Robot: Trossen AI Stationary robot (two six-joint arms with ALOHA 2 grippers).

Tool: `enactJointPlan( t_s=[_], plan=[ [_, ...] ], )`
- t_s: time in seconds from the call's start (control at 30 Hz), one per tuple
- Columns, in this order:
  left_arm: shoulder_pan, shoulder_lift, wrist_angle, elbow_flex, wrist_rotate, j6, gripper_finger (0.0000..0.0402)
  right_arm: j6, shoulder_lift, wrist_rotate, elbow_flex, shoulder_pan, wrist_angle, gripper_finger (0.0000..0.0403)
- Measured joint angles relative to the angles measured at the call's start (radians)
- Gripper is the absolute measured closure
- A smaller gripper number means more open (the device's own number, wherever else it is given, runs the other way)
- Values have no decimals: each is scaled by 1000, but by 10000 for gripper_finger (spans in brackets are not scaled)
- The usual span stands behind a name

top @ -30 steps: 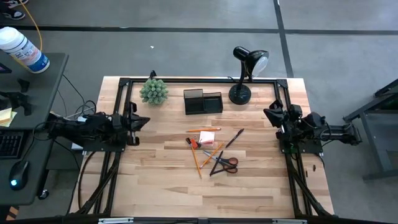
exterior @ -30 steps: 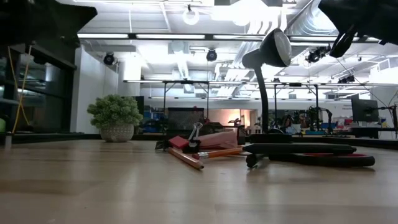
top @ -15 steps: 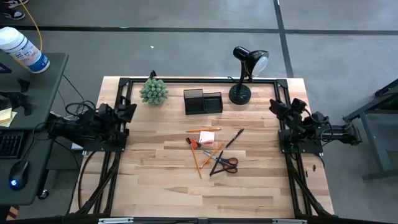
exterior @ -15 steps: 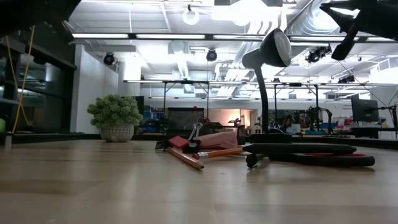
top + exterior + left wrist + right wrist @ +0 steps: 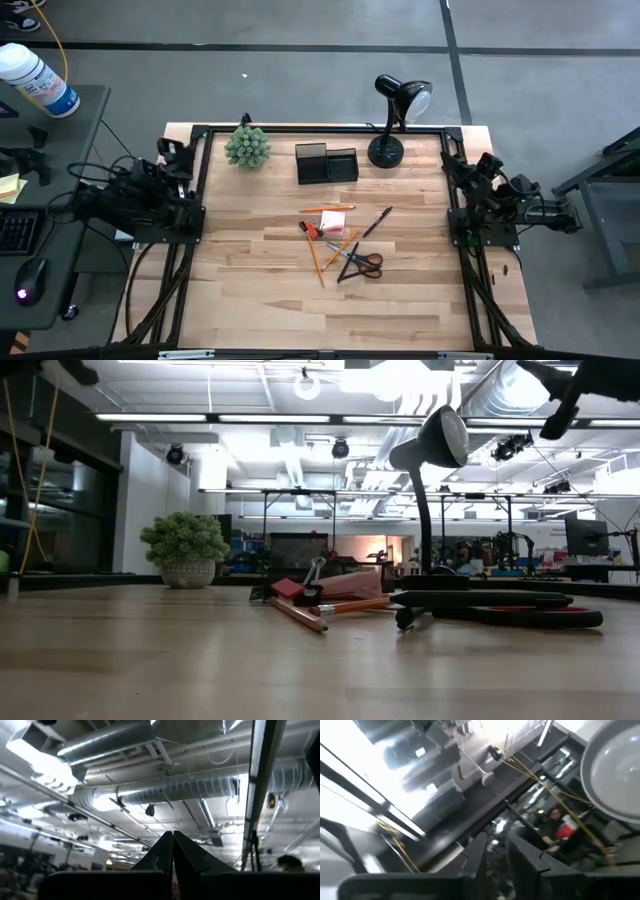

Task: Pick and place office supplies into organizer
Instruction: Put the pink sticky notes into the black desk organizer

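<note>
The office supplies lie in a loose cluster mid-table: a pink sticky-note pad [image 5: 332, 220], orange pencils [image 5: 316, 262], a thin black pen [image 5: 377, 221], red-handled scissors [image 5: 361, 263] and a small red piece [image 5: 310, 230]. The black organizer [image 5: 326, 163] stands behind them near the far edge. My left gripper [image 5: 168, 150] is at the table's left edge, raised and tipped upward. Its fingers are shut [image 5: 172, 840] and empty. My right gripper [image 5: 452, 165] is raised at the right edge, also tipped upward. There is a small gap between its fingers [image 5: 497, 845], with nothing in it.
A black desk lamp [image 5: 395, 120] stands at the far right beside the organizer. A green spiky plant [image 5: 247, 147] is at the far left. A black frame [image 5: 320, 128] runs along the table's far, left and right edges. The near quarter of the wooden table [image 5: 330, 310] lies bare.
My left gripper has swung from pointing level over the table to pointing upward. It has risen and drawn back toward the far left corner. My right gripper has risen a little, tipped upward and rolled about its own line. The supplies have not moved.
</note>
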Motion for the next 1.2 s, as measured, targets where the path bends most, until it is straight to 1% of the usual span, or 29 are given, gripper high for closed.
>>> enactJointPlan(
  t_s=[0.13,0.23,0.4,0.53,0.67,0.77,0.87,0.97,1.07,1.13,1.2],
  plan=[
    [0,107,-50,105,2,102,401,-118,56,-18,131,0,-179,310],
    [0,201,-127,196,8,156,401,-191,132,-61,263,0,-386,297],
    [0,353,-374,377,7,156,401,-209,291,-147,520,0,-757,275],
    [0,466,-611,539,-17,105,401,-204,416,-148,712,0,-1010,262],
    [0,542,-784,678,-5,109,401,-259,519,-119,866,0,-1180,253],
    [0,591,-820,738,76,106,401,-314,573,-118,945,0,-1235,249],
    [0,629,-820,766,157,108,401,-348,609,-118,996,0,-1221,249],
    [-1,664,-793,778,170,108,401,-373,634,-113,1030,0,-1183,252],
    [0,690,-743,782,170,106,401,-410,646,-79,1038,0,-1133,253],
    [0,709,-750,782,170,108,401,-342,661,-60,1039,-1,-1105,252],
    [0,730,-776,782,170,109,401,-287,677,-83,1039,-1,-1111,249]
  ],
)
